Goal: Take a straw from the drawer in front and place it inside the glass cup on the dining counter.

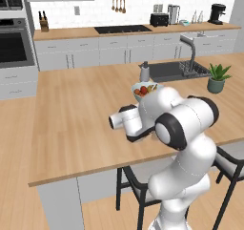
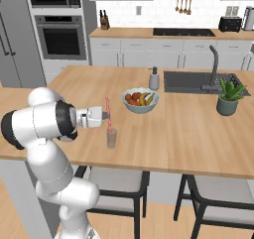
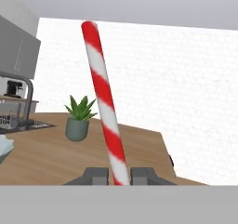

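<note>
Hand view puts the straw, striped red and white, upright between our two fingertips, the gripper closed tight on it. From the right base view its lower end stands in the glass cup on the dining counter, near the fruit bowl.
</note>
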Controlling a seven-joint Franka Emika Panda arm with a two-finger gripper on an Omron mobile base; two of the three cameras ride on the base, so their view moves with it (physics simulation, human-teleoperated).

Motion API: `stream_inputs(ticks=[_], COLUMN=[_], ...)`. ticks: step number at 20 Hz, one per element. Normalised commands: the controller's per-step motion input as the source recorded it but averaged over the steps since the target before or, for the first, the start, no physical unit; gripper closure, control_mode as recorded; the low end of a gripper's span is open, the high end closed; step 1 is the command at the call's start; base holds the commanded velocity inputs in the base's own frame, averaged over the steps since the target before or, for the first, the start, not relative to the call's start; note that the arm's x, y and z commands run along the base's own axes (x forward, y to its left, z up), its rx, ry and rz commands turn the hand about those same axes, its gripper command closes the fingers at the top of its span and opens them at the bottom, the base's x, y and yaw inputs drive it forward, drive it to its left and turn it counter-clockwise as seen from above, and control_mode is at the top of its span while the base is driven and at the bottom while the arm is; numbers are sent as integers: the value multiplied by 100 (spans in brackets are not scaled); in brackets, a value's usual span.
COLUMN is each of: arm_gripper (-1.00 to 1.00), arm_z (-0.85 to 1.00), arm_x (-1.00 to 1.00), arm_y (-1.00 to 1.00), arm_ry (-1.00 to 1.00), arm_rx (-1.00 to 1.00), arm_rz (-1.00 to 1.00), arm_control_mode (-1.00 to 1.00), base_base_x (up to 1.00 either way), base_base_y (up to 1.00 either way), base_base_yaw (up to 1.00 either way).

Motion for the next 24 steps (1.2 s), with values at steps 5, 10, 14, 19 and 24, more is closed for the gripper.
stream_inputs(ticks=[5, 10, 14, 19, 24], arm_gripper=[100, 100, 100, 100, 100], arm_z=[-12, 0, 0, -14, -36], arm_x=[3, -34, -34, -1, 10], arm_y=[3, 0, 0, -1, -5], arm_ry=[-14, -13, -13, -12, -7], arm_rx=[0, 0, 0, 0, 0], arm_rz=[0, 0, 0, 0, 0], arm_control_mode=[-100, -100, -100, -100, -100], base_base_x=[0, 0, 0, 0, 0], base_base_y=[0, 0, 0, 0, 0], base_base_yaw=[0, 0, 0, 0, 0])
